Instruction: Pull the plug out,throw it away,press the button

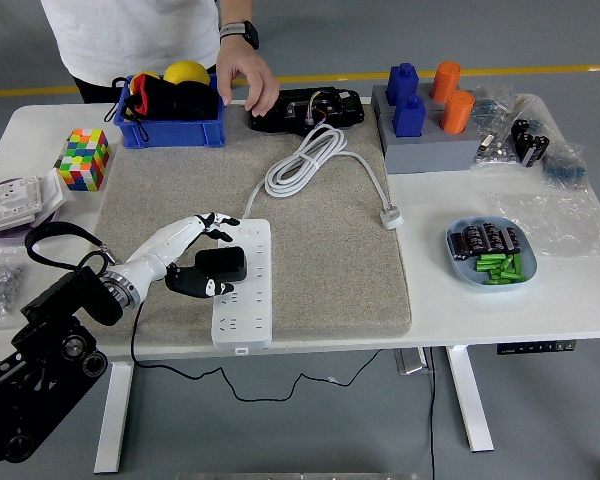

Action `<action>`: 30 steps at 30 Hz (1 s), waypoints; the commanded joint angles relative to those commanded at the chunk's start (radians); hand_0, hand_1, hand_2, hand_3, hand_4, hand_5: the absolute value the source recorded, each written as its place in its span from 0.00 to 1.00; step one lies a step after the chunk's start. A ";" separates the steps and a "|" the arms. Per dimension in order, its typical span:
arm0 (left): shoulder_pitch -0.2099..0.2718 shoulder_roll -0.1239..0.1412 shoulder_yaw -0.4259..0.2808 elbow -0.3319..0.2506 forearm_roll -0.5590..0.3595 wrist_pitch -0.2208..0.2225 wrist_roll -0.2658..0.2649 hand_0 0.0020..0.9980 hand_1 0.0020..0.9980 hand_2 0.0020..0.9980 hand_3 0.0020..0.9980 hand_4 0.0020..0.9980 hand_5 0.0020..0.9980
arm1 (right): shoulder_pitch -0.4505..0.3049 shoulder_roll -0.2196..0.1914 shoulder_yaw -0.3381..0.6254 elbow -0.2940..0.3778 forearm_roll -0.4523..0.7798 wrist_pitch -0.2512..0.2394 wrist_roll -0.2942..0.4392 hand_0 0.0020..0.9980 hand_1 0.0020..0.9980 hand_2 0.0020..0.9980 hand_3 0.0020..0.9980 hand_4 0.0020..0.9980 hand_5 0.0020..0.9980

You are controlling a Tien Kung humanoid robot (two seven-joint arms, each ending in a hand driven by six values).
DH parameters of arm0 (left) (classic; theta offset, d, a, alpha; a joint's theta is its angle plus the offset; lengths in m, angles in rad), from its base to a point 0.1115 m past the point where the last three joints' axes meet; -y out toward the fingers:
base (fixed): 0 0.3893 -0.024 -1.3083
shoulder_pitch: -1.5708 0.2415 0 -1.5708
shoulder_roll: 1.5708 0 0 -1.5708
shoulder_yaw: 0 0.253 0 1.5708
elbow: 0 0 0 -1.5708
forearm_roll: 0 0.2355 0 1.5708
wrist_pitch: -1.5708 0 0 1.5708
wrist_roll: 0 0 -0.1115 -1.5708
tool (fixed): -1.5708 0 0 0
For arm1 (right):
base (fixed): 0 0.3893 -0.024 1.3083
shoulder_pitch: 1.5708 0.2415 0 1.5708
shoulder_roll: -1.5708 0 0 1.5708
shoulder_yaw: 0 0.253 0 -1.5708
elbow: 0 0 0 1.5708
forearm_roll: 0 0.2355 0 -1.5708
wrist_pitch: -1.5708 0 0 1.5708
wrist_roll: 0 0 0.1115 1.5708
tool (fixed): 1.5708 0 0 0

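Left hand at the plug, ready to pull

Head view: the black plug (223,265) sits seated in the strip (240,284), mid-length, on its left side. The left hand (195,255) brackets it, fingers (218,221) loosely curled around, not clearly clamped. It looks rigid, light and smooth; grip its short sides and pull straight up. A person's hand (246,78) rests beyond the strip, at the bench's far edge.

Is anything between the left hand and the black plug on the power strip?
No. The left hand is already at the black plug, which sits in the white power strip; nothing visible lies between them.
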 joint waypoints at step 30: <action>-0.070 -0.019 0.049 0.064 0.038 0.023 0.030 0.43 0.42 0.47 0.59 0.62 0.00 | 0.010 -0.004 0.011 0.000 -0.005 -0.002 0.004 0.73 0.68 0.66 0.64 0.74 0.60</action>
